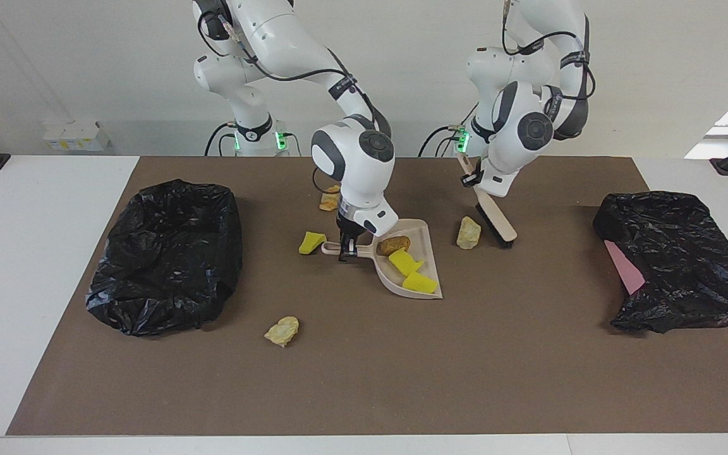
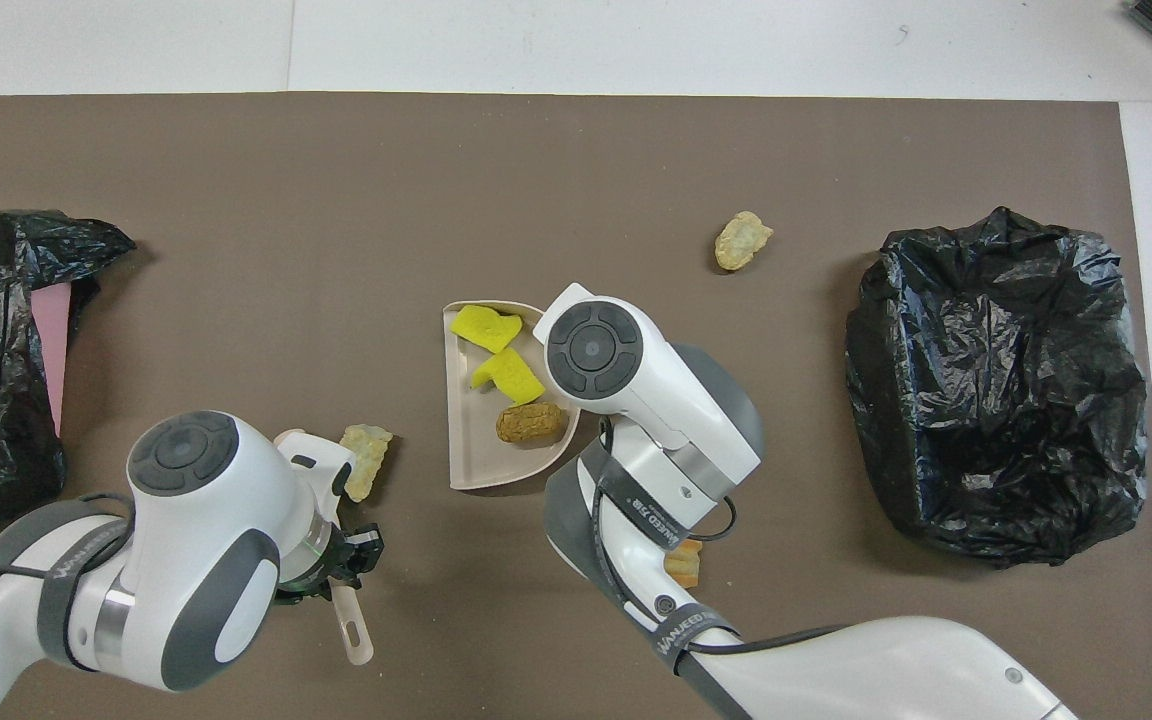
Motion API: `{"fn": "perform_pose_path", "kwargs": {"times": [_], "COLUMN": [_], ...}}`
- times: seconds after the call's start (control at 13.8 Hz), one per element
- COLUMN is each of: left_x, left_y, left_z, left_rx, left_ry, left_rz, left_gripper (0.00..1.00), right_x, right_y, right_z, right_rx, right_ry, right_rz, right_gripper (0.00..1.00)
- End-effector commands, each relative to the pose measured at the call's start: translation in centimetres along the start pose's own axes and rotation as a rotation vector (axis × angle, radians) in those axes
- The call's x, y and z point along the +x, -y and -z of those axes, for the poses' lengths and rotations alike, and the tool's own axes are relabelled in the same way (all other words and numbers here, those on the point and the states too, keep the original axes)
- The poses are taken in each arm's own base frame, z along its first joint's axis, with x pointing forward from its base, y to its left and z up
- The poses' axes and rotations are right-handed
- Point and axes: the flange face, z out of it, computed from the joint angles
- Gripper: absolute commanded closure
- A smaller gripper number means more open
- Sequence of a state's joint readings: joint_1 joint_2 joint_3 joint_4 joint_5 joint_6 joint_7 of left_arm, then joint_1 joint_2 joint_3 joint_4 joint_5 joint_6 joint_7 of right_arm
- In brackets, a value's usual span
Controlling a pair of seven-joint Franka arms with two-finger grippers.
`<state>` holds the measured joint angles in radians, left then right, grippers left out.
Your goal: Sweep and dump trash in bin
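Seven trash scraps (image 1: 282, 330) lie mid-mat: three yellow sponge chunks, four tan or brown crusty lumps; three sit in the beige dustpan (image 1: 424, 237). Right gripper (image 1: 346, 248) clamps the dustpan's handle. Left gripper (image 1: 473, 179) clamps the tilted brush (image 1: 493, 220), bristles down beside a lump.

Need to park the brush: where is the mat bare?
Bare: the mat strip farthest from the robots, past the lone beige scrap. Crowded: around the dustpan, with scraps beside its handle and a lump by the brush.
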<state>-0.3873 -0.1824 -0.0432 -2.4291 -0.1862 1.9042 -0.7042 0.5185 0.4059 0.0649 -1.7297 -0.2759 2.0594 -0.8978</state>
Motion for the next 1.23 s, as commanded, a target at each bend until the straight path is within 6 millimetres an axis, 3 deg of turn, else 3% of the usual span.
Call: {"fn": "perform_pose_path", "kwargs": {"times": [0.0, 0.14, 0.29, 0.51, 0.8, 0.94, 1.16], "left_x": [-0.6, -0.3, 0.5, 0.3, 1.6, 4.4, 5.7], "left_y": [-2.1, -5.2, -7.3, -8.6, -7.5, -4.9, -3.1], "left_z": [-0.1, -1.0, 0.3, 1.0, 1.5, 2.6, 3.6], "left_rx": [-0.101, -0.137, -0.205, -0.210, -0.201, -0.216, -0.182], "left_ry": [-0.031, -0.052, -0.045, -0.068, -0.062, -0.079, -0.123], "left_rz": [-0.009, -0.072, -0.184, -0.443, -0.419, -0.354, -0.309], "left_gripper": [1.00, 1.00, 1.00, 1.00, 1.00, 1.00, 1.00], "right_x": [-0.6, -0.6, -0.6, -0.7, -0.7, -0.7, -0.6], "right_y": [0.8, 0.8, 0.8, 0.8, 0.9, 0.8, 0.7], "right_z": [-0.3, -0.3, -0.2, -0.5, -0.5, -0.3, -0.2], "right_rx": [-0.007, -0.006, -0.006, -0.001, 0.000, -0.003, -0.006], "right_ry": [0.012, 0.013, 0.012, 0.014, 0.015, 0.010, 0.003], "right_rz": [0.041, 0.040, 0.039, 0.037, 0.034, 0.030, 0.026], "right_gripper": [1.00, 1.00, 1.00, 1.00, 1.00, 1.00, 1.00]}}
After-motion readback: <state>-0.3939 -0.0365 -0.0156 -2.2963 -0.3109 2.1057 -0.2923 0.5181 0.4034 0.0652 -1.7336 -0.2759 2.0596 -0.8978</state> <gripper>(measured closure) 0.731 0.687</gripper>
